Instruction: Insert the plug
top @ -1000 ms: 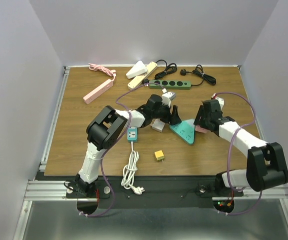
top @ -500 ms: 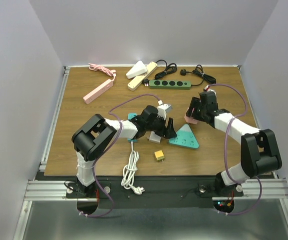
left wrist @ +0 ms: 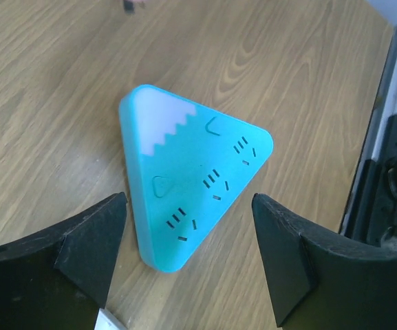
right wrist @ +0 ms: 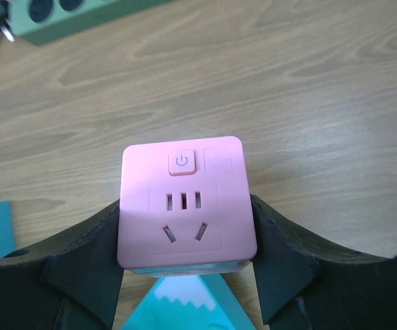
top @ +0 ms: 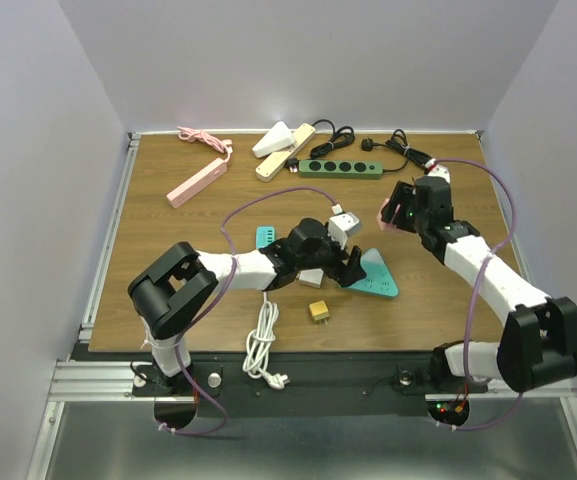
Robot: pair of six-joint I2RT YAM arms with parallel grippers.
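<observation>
A teal triangular power strip (top: 378, 274) lies flat on the table, sockets up; it fills the left wrist view (left wrist: 191, 175). My left gripper (top: 352, 268) is open and empty, low over the strip's near corner, with one finger (left wrist: 88, 240) on each side of it. My right gripper (top: 398, 212) is shut on a pink cube plug adapter (right wrist: 184, 203), held above the table behind and to the right of the strip. The strip's white tip shows below the adapter (right wrist: 184, 309). The adapter's pins are hidden.
A green strip (top: 340, 169), cream strip (top: 286, 150), pink strip (top: 196, 183) and black cable (top: 408, 152) lie along the back. A grey-white adapter (top: 341, 225), a small teal socket (top: 265, 237), a yellow cube plug (top: 319, 311) and a coiled white cable (top: 261, 345) lie near my left arm.
My right gripper has carried the pink adapter up and back, away from the strip's right edge. My left arm has swung toward the front, onto the strip, which shifted slightly.
</observation>
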